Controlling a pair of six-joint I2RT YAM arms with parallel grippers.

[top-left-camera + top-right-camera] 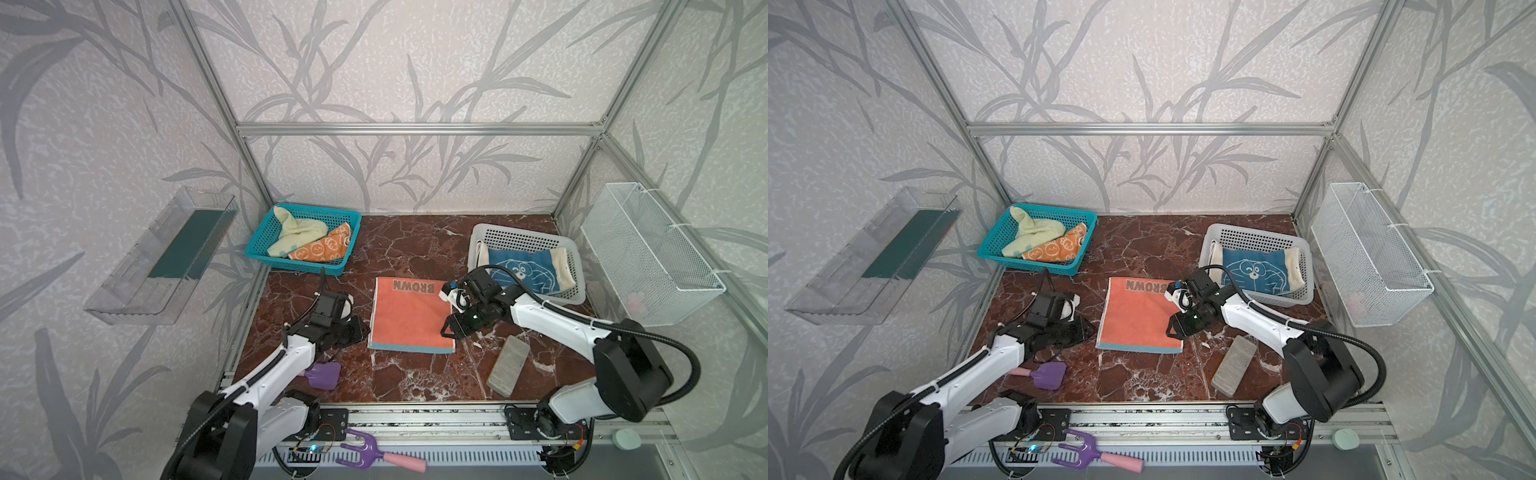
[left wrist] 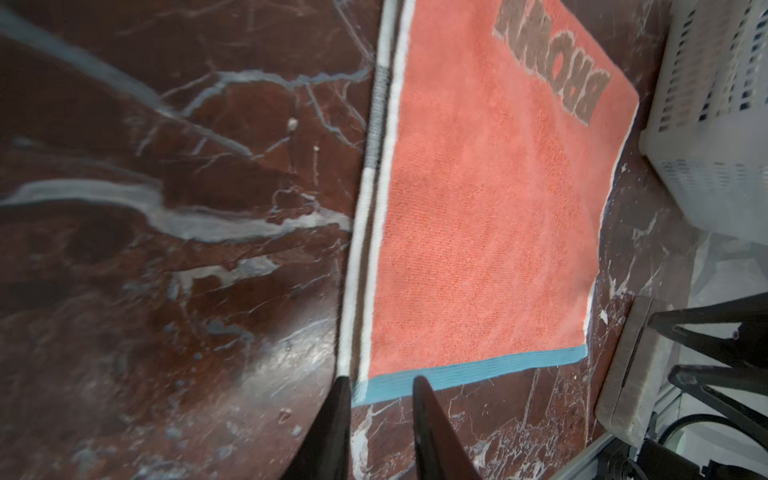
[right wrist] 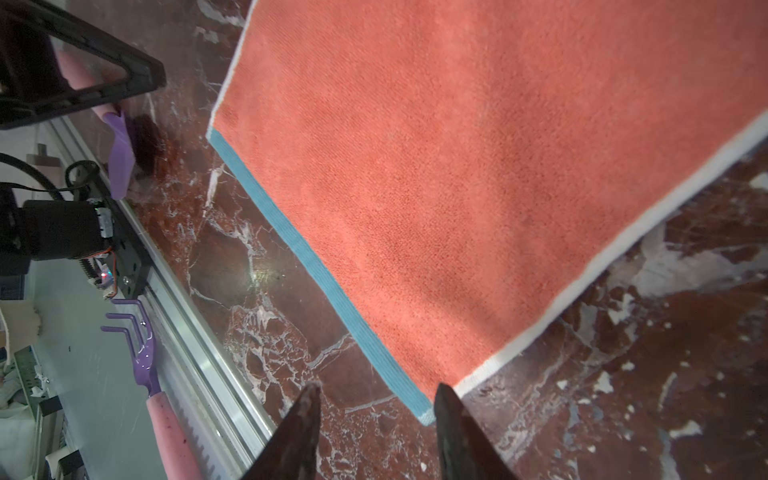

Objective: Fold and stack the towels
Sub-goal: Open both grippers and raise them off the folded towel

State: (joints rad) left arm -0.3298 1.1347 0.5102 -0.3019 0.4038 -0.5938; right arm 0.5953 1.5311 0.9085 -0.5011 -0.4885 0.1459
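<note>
Red-brown veined marble worktop point(image 1: 407, 245), walls leaf-patterned.
- One left tool point(image 2: 381, 384): jaws narrowly apart, gripping nothing, at the 7 o'clock corner of the salmon "BROWN" towel point(image 1: 409, 320).
- One right tool point(image 3: 378, 392): jaws a little wider, gripping nothing, at the same towel's 5 o'clock corner.
- Salmon "BROWN" towel: folded, flat at worktop centre, lettering toward 12 o'clock, teal band toward 6 o'clock.
- One teal basket point(image 1: 266, 249) at 10 o'clock, holding the crumpled pale yellow towel point(image 1: 297, 232) and orange towel point(image 1: 320, 249).
- One pale grey basket point(image 1: 536, 232) at 2 o'clock, holding the blue cat towel point(image 1: 523, 270).
- One grey block point(image 1: 509, 365) at 5 o'clock.
- One purple scoop point(image 1: 324, 374) at 7 o'clock.
</note>
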